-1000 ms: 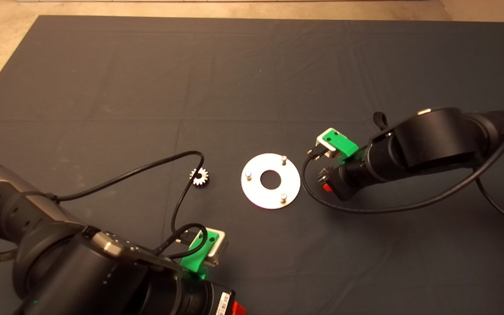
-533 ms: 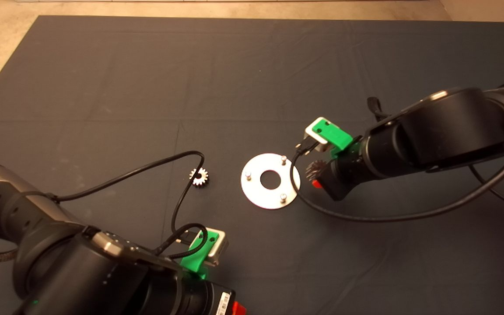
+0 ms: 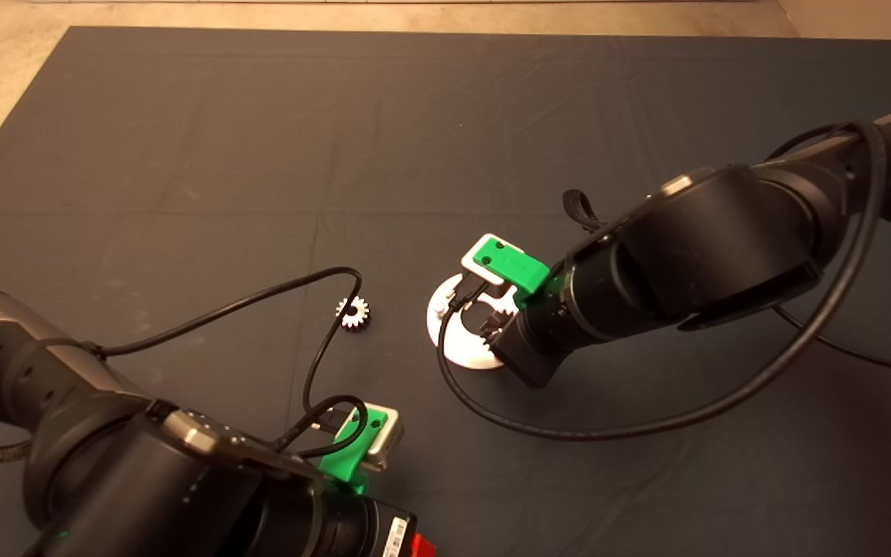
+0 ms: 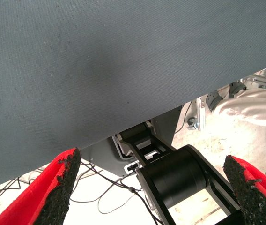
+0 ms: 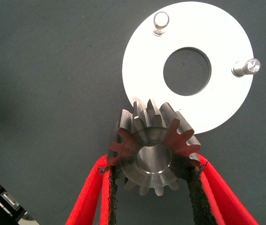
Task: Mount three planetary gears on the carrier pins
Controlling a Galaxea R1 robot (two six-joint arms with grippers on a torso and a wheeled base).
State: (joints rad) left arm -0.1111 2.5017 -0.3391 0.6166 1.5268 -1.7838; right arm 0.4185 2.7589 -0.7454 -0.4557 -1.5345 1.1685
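Dark mat point(image 3: 260, 155) covers the table. I see the right tool point(image 5: 151, 180) clamped on one planetary gear point(image 5: 152, 147), held over the disc point(image 5: 226, 101) rim, near two visible carrier pins point(image 5: 160, 21). Second gear point(image 3: 353, 312) lies left of the disc. Left tool point(image 4: 151, 187) parked low-left, fingers apart.

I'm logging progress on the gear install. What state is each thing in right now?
Right gripper: shut on a gear, over the disc's edge.
Held gear: gripped, not on a pin.
Loose gear: lying flat on the mat, beside the disc.
Carrier disc: flat on the mat; both visible pins bare.
Left gripper: open, parked at the mat's near edge.
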